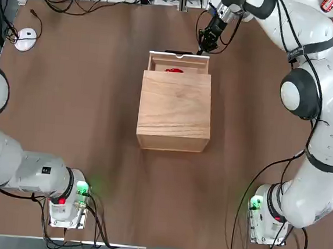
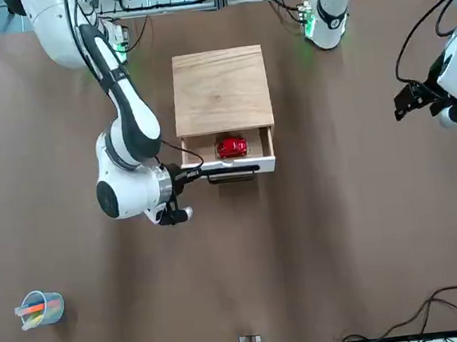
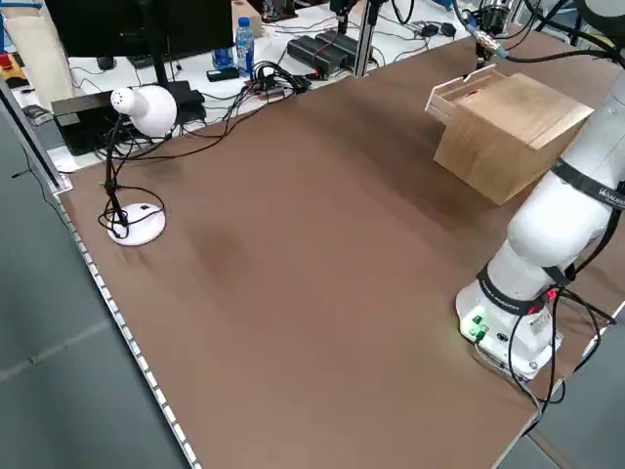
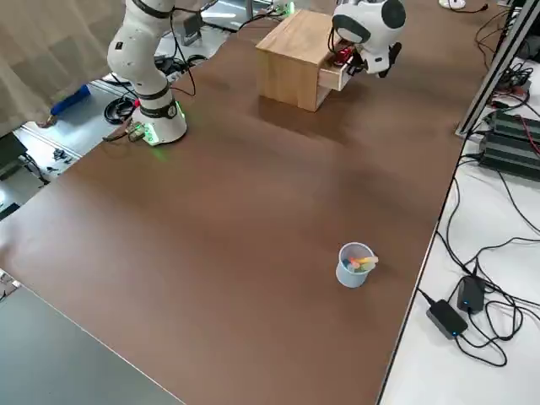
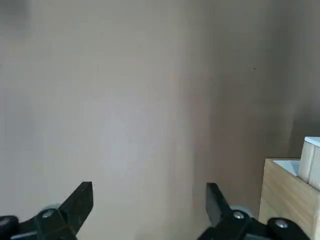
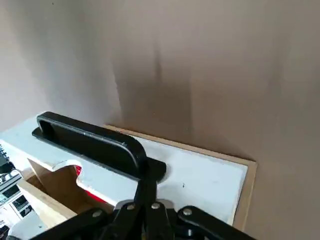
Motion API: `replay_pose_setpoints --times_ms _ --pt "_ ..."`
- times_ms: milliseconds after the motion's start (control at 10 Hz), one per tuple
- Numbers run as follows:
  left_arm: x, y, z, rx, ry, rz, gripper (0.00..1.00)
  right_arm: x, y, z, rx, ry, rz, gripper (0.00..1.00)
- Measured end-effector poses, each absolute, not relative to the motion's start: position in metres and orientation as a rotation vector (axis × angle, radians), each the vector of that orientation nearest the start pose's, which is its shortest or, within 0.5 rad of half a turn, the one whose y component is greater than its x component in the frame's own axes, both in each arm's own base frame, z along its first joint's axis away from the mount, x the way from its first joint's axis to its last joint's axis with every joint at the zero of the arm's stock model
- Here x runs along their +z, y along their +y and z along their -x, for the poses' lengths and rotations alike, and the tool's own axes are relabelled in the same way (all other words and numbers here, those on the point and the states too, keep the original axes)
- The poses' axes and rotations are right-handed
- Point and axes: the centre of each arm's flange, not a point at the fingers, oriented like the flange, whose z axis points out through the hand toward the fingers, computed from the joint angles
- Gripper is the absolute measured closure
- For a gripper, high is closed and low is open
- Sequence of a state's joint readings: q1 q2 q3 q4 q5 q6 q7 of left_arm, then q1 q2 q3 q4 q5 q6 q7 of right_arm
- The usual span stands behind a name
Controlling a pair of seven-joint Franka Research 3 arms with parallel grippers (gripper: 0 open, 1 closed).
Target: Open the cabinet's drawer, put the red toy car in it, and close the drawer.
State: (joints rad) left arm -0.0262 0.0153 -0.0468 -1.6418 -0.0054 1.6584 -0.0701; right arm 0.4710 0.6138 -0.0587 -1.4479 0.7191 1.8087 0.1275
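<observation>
Brown table [image 1: 87, 94] — red toy car [image 1: 174, 70] behind right gripper [image 1: 201, 50].

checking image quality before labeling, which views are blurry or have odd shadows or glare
Left wrist view: tabletop soft and featureless, only the left gripper and a cabinet corner show. Right wrist view: a dark blurred shadow band above the drawer front. Top view: green base lights, no glare.
</observation>
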Motion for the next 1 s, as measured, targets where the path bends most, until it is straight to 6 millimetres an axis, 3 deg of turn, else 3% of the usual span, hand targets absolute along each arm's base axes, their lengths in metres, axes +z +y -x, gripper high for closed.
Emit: replay_pose_setpoints --times_ms 1000 --pt "0.588 -0.041 -0.564 0.003 -0.008 3.148 0.0 0.309 0.339 -0.597 0.68 -0.059 2.52 0.97"
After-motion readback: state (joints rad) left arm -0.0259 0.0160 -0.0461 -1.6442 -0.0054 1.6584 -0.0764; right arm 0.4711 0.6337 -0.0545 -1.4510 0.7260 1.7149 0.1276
